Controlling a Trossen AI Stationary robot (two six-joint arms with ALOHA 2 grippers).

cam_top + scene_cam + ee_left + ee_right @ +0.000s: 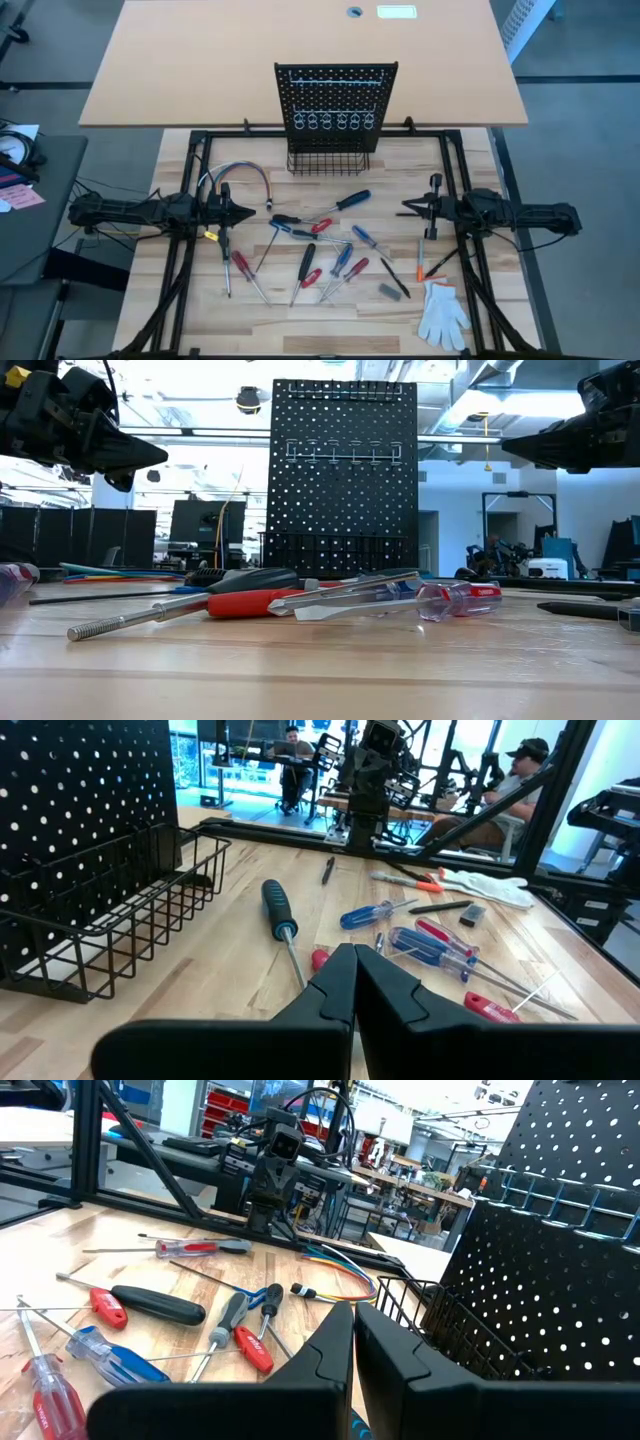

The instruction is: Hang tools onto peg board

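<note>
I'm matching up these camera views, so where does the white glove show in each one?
High view: the white glove lies at the lower right, at the table's front right corner.
Low view: not in it.
Left wrist view: the glove lies on the table beyond the scattered screwdrivers.
Right wrist view: not in it.
Shared landmark: the peg board, visible in all four views.

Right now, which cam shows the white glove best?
High view: the white glove lies whole and unblocked at the table's near right corner, fingers spread. Left wrist view catches it far off, edge-on. The low and right wrist views don't show it.
</note>
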